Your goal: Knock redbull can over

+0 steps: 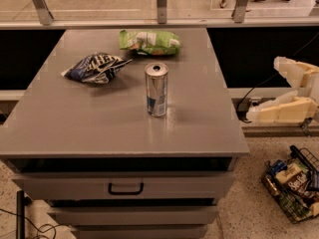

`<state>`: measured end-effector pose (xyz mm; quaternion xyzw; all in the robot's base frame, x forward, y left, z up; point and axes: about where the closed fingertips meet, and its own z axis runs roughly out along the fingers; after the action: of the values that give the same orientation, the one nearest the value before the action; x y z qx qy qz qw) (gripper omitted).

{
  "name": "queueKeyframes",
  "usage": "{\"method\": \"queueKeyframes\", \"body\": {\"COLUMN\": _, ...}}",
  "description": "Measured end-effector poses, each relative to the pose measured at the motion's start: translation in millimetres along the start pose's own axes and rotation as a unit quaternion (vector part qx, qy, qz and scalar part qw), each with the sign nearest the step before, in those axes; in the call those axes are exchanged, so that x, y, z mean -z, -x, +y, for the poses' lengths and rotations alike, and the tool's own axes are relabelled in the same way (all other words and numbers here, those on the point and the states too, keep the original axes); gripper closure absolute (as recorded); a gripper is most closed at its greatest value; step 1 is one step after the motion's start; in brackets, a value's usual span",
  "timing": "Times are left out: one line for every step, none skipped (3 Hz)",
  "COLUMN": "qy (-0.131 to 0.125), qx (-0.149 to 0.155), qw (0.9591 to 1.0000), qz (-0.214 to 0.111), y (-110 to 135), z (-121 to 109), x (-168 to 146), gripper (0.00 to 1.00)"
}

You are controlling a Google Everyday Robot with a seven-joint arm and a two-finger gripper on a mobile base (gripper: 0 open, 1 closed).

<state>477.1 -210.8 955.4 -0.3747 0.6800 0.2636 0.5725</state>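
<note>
The redbull can (pixel 156 89) stands upright near the middle of the grey table top (pixel 89 128). It is slim and silver with a blue patch low on its side and a pull-tab top. My gripper (pixel 262 89) is off the table's right edge, at about the can's height and well to the right of it, touching nothing. Its two cream fingers (pixel 281 111) are spread apart and point left toward the table. Nothing is held.
A blue-and-white snack bag (pixel 94 66) lies left of the can, a green-and-white snack bag (pixel 149 42) behind it. The table has drawers with a handle (pixel 125 188). A wire basket of items (pixel 294 183) sits on the floor at right. A railing runs behind.
</note>
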Motion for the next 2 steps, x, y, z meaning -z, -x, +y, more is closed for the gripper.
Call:
{"method": "queueKeyframes", "body": {"qy": 0.000, "qx": 0.000, "qw": 1.0000, "qz": 0.001, "y": -1, "z": 0, "x": 0, "gripper": 0.00}}
{"method": "queueKeyframes", "body": {"qy": 0.015, "qx": -0.006, "qw": 0.9999, "qz": 0.001, "y": 0, "z": 5, "x": -12, "gripper": 0.00}}
